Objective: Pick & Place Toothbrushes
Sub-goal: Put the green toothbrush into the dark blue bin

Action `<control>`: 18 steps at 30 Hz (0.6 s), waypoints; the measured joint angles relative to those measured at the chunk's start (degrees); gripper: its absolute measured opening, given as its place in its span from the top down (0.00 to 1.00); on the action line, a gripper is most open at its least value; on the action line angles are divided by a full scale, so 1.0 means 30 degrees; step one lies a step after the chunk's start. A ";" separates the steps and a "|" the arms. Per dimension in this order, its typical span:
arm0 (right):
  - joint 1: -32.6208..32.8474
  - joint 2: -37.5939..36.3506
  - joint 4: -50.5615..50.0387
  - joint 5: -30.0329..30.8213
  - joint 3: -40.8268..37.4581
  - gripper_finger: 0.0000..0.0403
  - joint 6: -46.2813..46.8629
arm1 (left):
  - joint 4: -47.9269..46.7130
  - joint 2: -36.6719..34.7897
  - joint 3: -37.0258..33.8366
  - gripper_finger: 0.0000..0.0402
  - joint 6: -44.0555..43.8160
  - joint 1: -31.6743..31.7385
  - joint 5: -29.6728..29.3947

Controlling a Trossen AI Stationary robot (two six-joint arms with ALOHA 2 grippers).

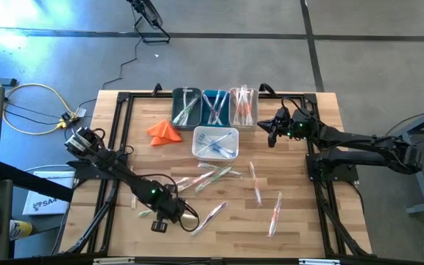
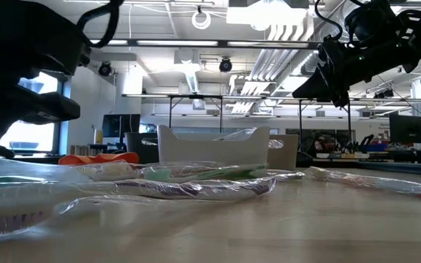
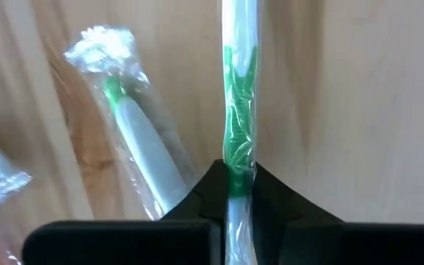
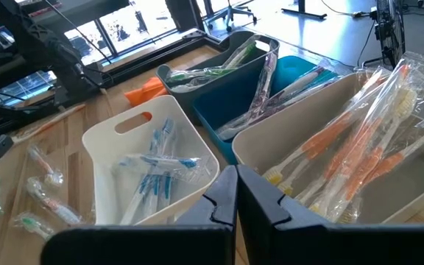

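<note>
Covering most of the high view, the wooden surface point(image 1: 300, 221) carries four bins near its far edge, at about 12 o'clock from its middle. The grey bin point(image 1: 186, 107) holds green-handled toothbrushes, the blue bin point(image 1: 216, 107) holds a few wrapped ones, the clear bin point(image 1: 243, 107) holds orange-handled ones, and the white bin point(image 1: 216, 143) in front of them holds blue-handled ones. So part of the sorting is done, I judge.

An orange folded cloth point(image 1: 164, 132) lies at 9 o'clock from the white bin.

The right arm waits at 3 o'clock from the bins; its right end effector point(image 4: 235, 193) is closed and holds nothing, hanging beside the bins.

The left end effector point(image 3: 239, 193) is at about 7 o'clock from the middle of the surface, low on the wood. Its fingers are pinched narrow on a green toothbrush point(image 3: 239, 110) in its clear wrapper, which lies flat on the surface; a second wrapped brush point(image 3: 135, 140) lies just beside it.

Several loose toothbrushes point(image 1: 210, 177) remain scattered from 6 to 4 o'clock, among them an orange one point(image 1: 274, 213). I judge the task is near the middle: this green one has to go to the grey bin, and the rest afterwards.
</note>
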 joint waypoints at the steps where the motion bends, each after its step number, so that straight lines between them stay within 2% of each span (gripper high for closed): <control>1: 0.0000 0.0000 0.0001 0.0000 0.0000 0.99 0.0006 | 0.0079 -0.0006 0.0000 0.94 -0.0066 0.0099 0.0097; 8: 0.0000 0.0000 -0.0011 -0.0005 0.0000 0.99 0.0465 | 0.0174 -0.0666 0.0000 0.92 -0.0756 0.1414 0.0993; 18: 0.0283 0.0000 -0.0016 -0.0007 0.0000 0.99 0.0500 | -0.1212 -0.3350 0.0000 0.93 -0.1069 0.4364 0.1401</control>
